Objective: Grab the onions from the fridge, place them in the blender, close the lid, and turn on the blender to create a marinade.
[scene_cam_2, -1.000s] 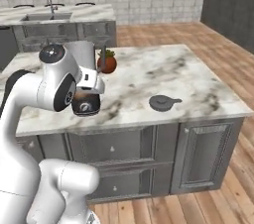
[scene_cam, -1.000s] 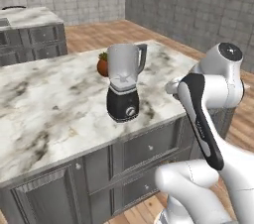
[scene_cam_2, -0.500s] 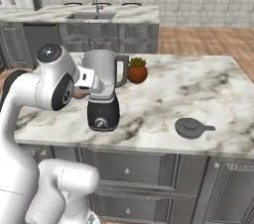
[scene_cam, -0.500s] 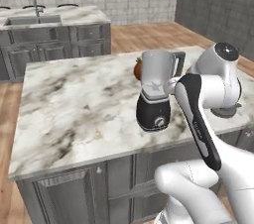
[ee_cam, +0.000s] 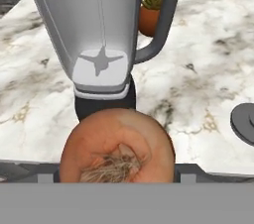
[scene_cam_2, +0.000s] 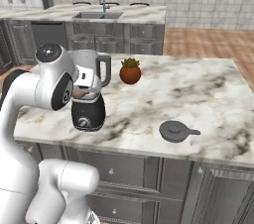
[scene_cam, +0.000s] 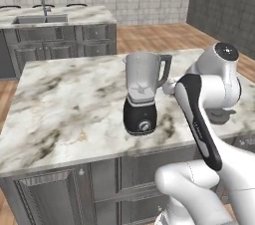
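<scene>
Spanning the middle of both base views, a marble island counter (scene_cam: 64, 99) on grey cabinets, with a second counter and sink (scene_cam_2: 99, 15) along the tiled back wall at the upper left.

Rising from the lower right of the left base view and the lower left of the right base view, the white arm (scene_cam: 209, 114), bent so the hand sits close beside the blender.

Standing upright on the island near its front edge, the blender (scene_cam: 142, 94): clear grey jug with an open mouth and a side handle, black base with a silver dial facing the front. Seen in the hand view at upper centre, blades visible at the jug's bottom, no contents inside.

Lying flat on the counter well apart from the blender, at centre right of the right base view, the dark grey lid (scene_cam_2: 174, 131) with its knob; partly cut off at the right edge of the hand view.

Sitting behind the blender, a small potted plant (scene_cam_2: 130, 72) in a round orange-brown pot.

Filling the lower centre of the hand view, an orange-brown onion (ee_cam: 116, 148), root end toward the camera, just in front of the blender's base. Gripper (ee_cam: 116, 176) spread wide around the onion, fingertips visible on either side of it, but actual contact cannot be told for certain.
</scene>
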You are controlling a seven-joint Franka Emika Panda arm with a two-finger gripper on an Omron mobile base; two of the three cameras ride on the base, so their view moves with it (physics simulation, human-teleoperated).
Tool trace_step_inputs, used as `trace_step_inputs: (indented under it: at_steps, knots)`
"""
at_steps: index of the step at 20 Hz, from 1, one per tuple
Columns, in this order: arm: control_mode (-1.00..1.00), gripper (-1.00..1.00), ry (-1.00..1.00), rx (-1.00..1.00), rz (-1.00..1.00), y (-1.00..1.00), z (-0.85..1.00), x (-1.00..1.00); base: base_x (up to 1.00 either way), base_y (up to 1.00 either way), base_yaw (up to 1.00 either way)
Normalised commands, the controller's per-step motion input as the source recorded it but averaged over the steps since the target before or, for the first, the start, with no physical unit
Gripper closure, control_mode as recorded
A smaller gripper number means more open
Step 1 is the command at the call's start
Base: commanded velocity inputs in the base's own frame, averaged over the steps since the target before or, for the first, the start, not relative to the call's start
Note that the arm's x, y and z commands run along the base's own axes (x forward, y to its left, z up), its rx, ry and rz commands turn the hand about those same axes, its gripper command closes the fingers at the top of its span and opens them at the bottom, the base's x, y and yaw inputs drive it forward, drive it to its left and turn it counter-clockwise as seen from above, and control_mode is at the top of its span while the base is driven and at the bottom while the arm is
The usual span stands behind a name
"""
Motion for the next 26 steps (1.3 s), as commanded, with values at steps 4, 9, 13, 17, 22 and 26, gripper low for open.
trace_step_inputs:
  at_steps: [4,9,13,17,22,26]
  knots:
    - [-1.0,1.0,-0.14,0.0,0.01,0.11,0.37,0.21,0.0,0.0,0.0]
    - [-1.0,1.0,-0.14,0.0,0.0,0.23,0.81,0.25,0.0,0.0,0.0]
    - [-1.0,1.0,-0.04,-0.01,0.0,0.49,0.62,0.52,0.0,0.0,0.0]
    - [-1.0,1.0,0.07,-0.05,-0.01,0.42,0.12,0.54,0.0,0.0,0.0]
    - [-1.0,1.0,0.08,-0.04,-0.02,0.05,0.0,0.61,0.0,0.0,0.0]
    - [-1.0,1.0,0.06,-0.01,-0.04,0.0,-0.02,0.68,0.0,0.0,0.0]
